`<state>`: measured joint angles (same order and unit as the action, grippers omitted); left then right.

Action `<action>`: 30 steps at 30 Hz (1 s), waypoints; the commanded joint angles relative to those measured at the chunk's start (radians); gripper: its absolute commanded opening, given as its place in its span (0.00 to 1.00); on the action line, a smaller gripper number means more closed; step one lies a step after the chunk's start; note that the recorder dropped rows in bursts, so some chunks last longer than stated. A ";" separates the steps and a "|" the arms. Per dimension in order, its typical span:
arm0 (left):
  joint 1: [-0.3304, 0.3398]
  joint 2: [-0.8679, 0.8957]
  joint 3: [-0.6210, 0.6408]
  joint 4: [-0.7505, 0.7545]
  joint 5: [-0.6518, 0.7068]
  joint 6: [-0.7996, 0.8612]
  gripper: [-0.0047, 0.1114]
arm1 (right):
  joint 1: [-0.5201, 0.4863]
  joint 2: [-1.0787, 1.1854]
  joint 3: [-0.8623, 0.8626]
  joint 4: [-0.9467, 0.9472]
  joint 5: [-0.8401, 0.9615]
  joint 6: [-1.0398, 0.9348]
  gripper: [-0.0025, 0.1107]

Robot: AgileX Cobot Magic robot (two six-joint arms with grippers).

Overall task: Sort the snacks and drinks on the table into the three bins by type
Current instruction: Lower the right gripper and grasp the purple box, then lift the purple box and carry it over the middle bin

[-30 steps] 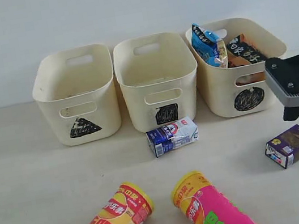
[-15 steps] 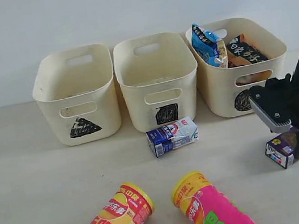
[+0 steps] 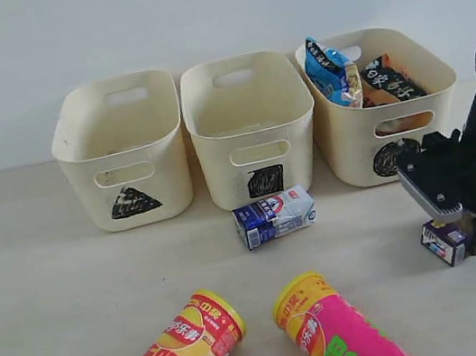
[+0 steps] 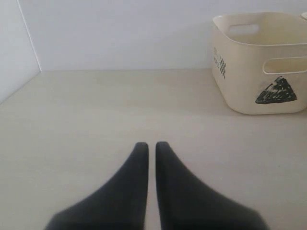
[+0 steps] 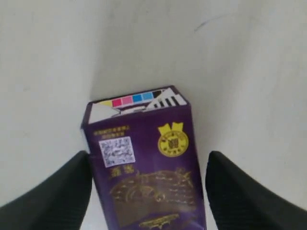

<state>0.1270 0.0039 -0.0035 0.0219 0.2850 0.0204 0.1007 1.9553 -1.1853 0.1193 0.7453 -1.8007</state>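
A dark purple drink carton (image 3: 443, 240) lies on the table at the right. My right gripper (image 3: 464, 241) is low over it and open, one finger on each side of the carton (image 5: 144, 163), with a gap on one side. A blue-and-white carton (image 3: 274, 216) lies in front of the square bin (image 3: 218, 168). Two crisp tubes lie at the front, one yellow-red (image 3: 180, 352) and one pink (image 3: 338, 337). The circle bin (image 3: 342, 147) holds a blue packet (image 3: 330, 71) and an orange packet (image 3: 386, 80). My left gripper (image 4: 151, 146) is shut and empty, out of the exterior view.
The triangle bin (image 3: 92, 179) stands at the left of the row and appears in the left wrist view (image 4: 244, 81) ahead of the shut fingers. A white wall runs behind the bins. Bare tabletop (image 3: 47, 292) spreads at the left.
My right gripper has come down and to the left from above the purple carton until its open fingers straddle it. The carton has stayed put. The left gripper has not changed.
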 commanded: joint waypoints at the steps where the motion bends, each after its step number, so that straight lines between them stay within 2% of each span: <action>1: 0.000 -0.004 0.004 -0.004 -0.001 -0.006 0.08 | 0.001 0.011 0.001 -0.005 -0.036 -0.004 0.56; 4: 0.000 -0.004 0.004 -0.004 -0.001 -0.006 0.08 | 0.001 0.011 0.001 -0.017 -0.051 -0.004 0.55; 5: 0.000 -0.004 0.004 -0.004 -0.001 -0.006 0.08 | 0.001 0.011 0.001 -0.034 -0.051 -0.004 0.51; 7: 0.000 -0.004 0.004 -0.004 -0.001 -0.006 0.08 | 0.001 0.011 0.001 -0.061 -0.051 -0.004 0.35; 9: 0.000 -0.004 0.004 -0.004 -0.001 -0.006 0.08 | 0.001 0.011 0.001 -0.065 -0.051 0.012 0.08; 10: 0.000 -0.004 0.004 -0.004 -0.001 -0.006 0.08 | 0.001 0.011 0.001 -0.065 -0.051 0.023 0.02; 22: 0.000 -0.004 0.004 -0.004 -0.001 -0.006 0.08 | 0.001 -0.078 0.001 -0.056 0.022 0.151 0.03; 30: 0.000 -0.004 0.004 -0.004 -0.001 -0.006 0.08 | 0.011 -0.212 0.001 0.062 0.152 0.219 0.03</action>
<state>0.1270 0.0039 -0.0035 0.0219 0.2850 0.0204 0.1007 1.7906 -1.1853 0.1485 0.8471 -1.6077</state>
